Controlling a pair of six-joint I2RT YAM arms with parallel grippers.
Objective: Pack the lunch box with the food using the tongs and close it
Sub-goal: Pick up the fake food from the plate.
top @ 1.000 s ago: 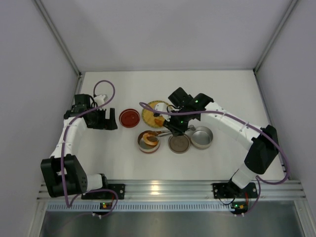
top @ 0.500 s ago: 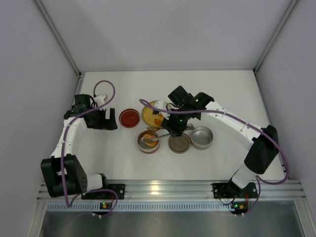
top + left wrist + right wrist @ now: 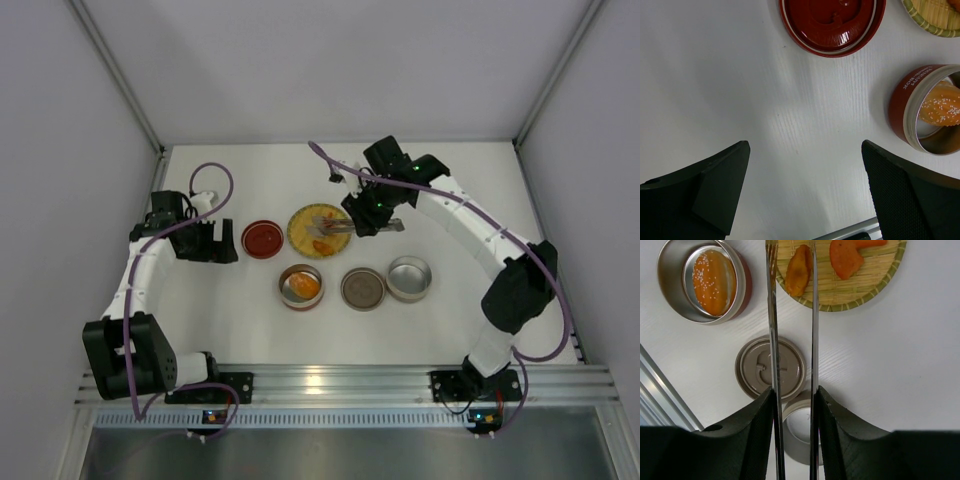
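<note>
The right pincer (image 3: 793, 392) has left the red tin (image 3: 744, 290), which stands toward the near edge of the table (image 3: 240, 320). It now stands over the woven plate (image 3: 840, 287) at mid-table, nearer the far edge. It stays clamped on the outside of the tongs (image 3: 771, 340), whose two arms run parallel and apart. The red tin now holds one orange piece (image 3: 715, 276), so one transfer reads as complete and a second pick appears to be in hand. The remaining food (image 3: 798, 270) lies on the plate: one piece shows between the tong arms in the right wrist view, another just beside it. The left pincer (image 3: 805, 192) is spread wide and holds nothing, toward the table's left edge near the red lid (image 3: 832, 20). The tong tips run off the upper frame edge, so contact with the food cannot be confirmed. The silver tin (image 3: 408, 278) is largely hidden behind the pincer's fingers in the wrist view. The plate is cut off there too, leaving the piece count uncertain.
</note>
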